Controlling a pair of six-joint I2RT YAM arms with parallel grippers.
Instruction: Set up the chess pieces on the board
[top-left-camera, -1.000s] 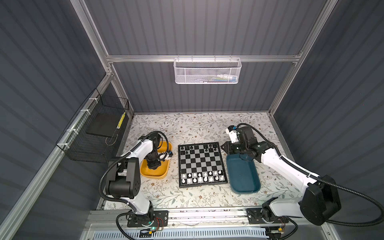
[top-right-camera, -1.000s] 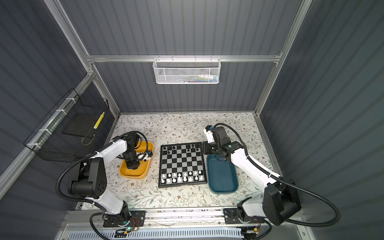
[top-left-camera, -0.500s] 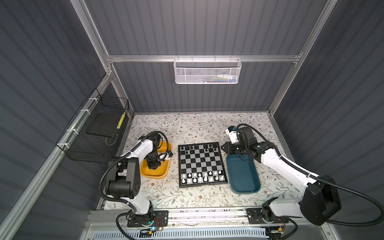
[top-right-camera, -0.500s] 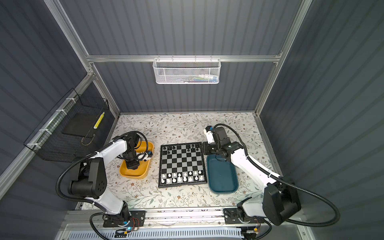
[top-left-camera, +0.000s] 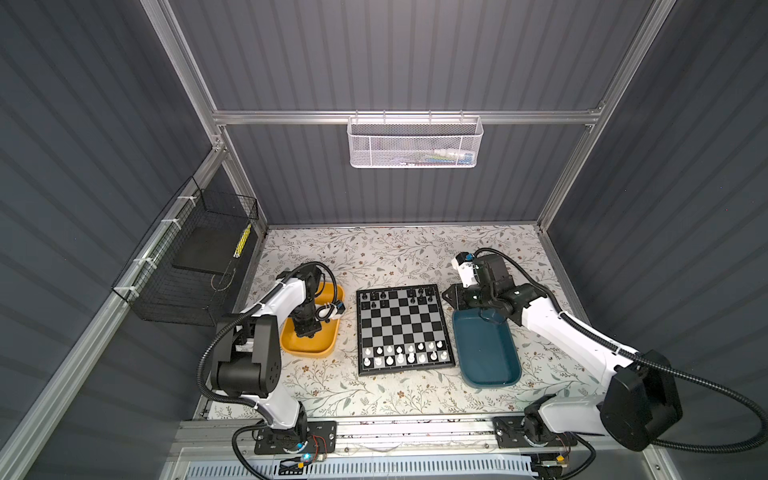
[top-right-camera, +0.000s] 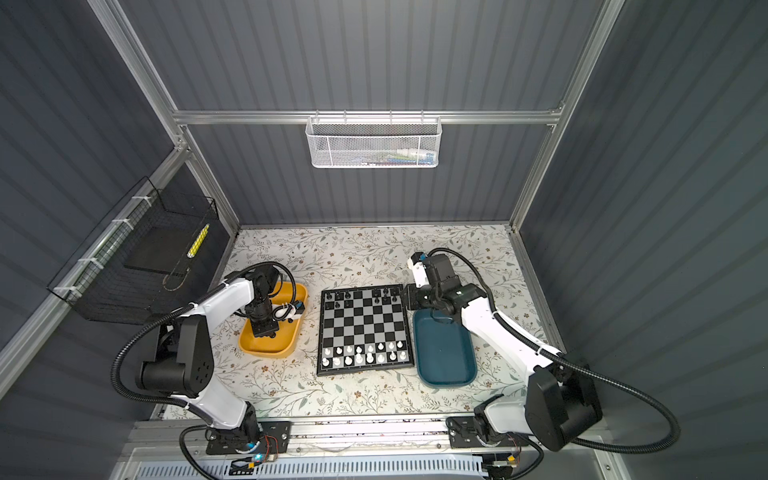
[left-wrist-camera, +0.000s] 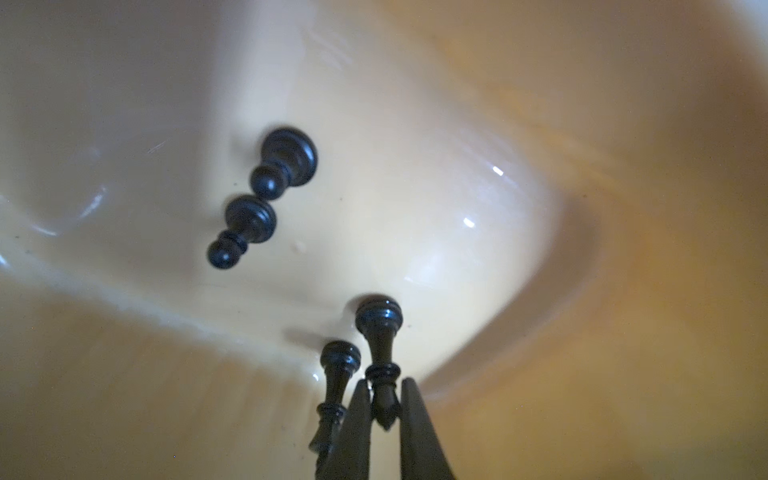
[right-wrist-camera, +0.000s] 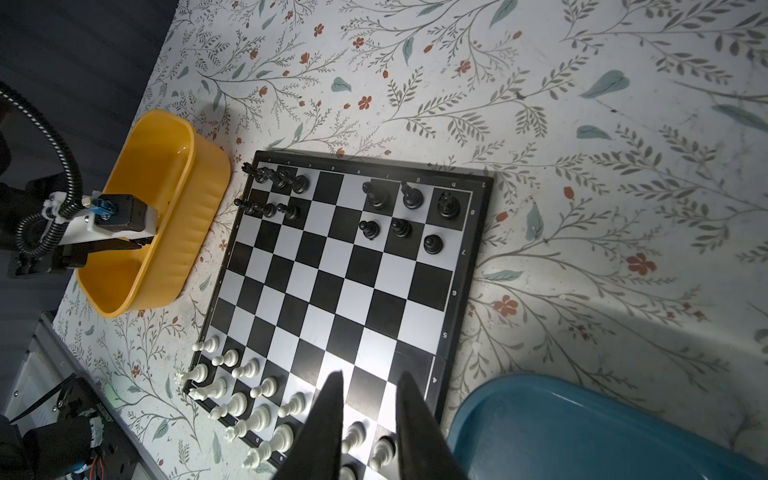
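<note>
- Left claw (left-wrist-camera: 385, 390) is clamped on the head of a tall black piece (left-wrist-camera: 379, 332), down in the yellow tray (left-wrist-camera: 415, 208) just left of the board (top-left-camera: 401, 328). It grips above the collar, likely the only part a top-down reach can pinch.
- Second tall piece (left-wrist-camera: 338, 361) sits just beside the held one, close to a finger's outer side. It could get nudged on the lift.
- Two black pawns (left-wrist-camera: 249, 224) are deeper in the same tray, apart from the claw. Cannot tell if they stand or lie.
- Right claw (right-wrist-camera: 370, 376) is apart with nothing between, hanging beside the board's far right corner by the black pieces. It probably waits there.
- Teal tray (top-left-camera: 486, 357), just right of the board, shows no pieces where visible. White's two near rows look filled, so that side is judged done.
- Black pieces (right-wrist-camera: 409, 197) fill three files at each end of the board's far rows, and the two middle files are bare. That leaves four squares for the four pieces in the yellow tray.
- Only the left wrist view shows the grip and the tray contents; in both top views the arm hides them.
- Only the right wrist view makes the bare squares clear. The left wrist view shows no board.
</note>
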